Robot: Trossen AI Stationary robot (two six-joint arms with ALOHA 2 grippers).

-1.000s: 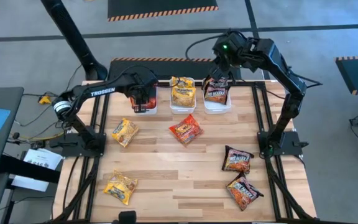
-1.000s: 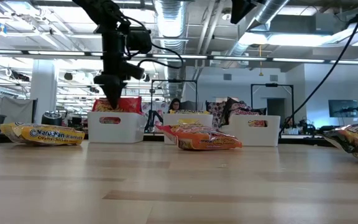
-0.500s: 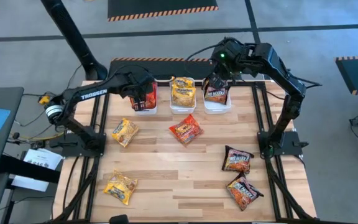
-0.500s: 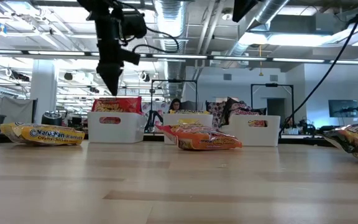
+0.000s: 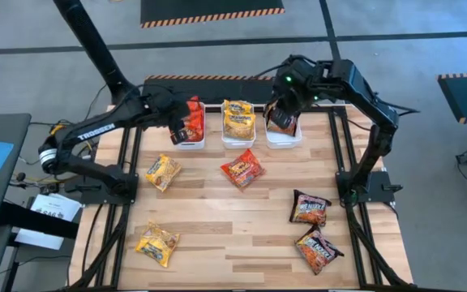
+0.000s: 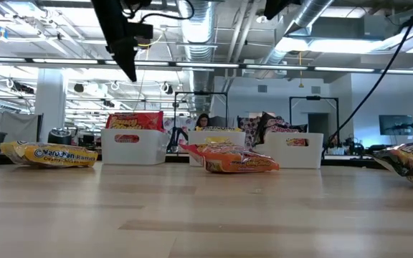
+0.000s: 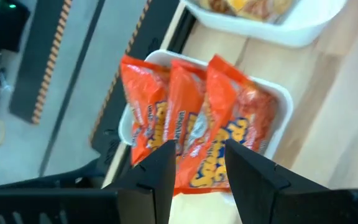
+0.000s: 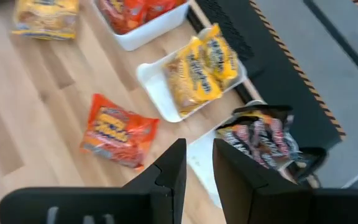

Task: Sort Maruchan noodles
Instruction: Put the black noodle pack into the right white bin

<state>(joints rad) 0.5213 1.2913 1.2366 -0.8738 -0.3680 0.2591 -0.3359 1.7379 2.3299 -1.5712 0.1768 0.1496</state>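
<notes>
Open room: the wooden surface (image 5: 217, 227) is bare across its lower middle in the high view; loose packets lie toward its left and right edges.
Left tub (image 5: 187, 139): white, upper left of the surface, holds upright red Maruchan packets (image 7: 191, 127).
Middle tub (image 5: 238, 139): holds yellow packets (image 5: 238, 120).
Right tub (image 5: 284, 139): holds dark packets (image 8: 261, 137).
Loose on the surface: a red packet (image 5: 242, 169) at centre, two yellow packets (image 5: 161, 172) at left, two dark packets (image 5: 310, 208) at lower right.
Left end effector (image 7: 194, 158): above the left tub, fingers apart, holding nothing.
Right end effector (image 8: 197, 163): above the right tub, fingers slightly apart, holding nothing.
In the way: the three tubs stand in a row along the surface's upper edge.
</notes>
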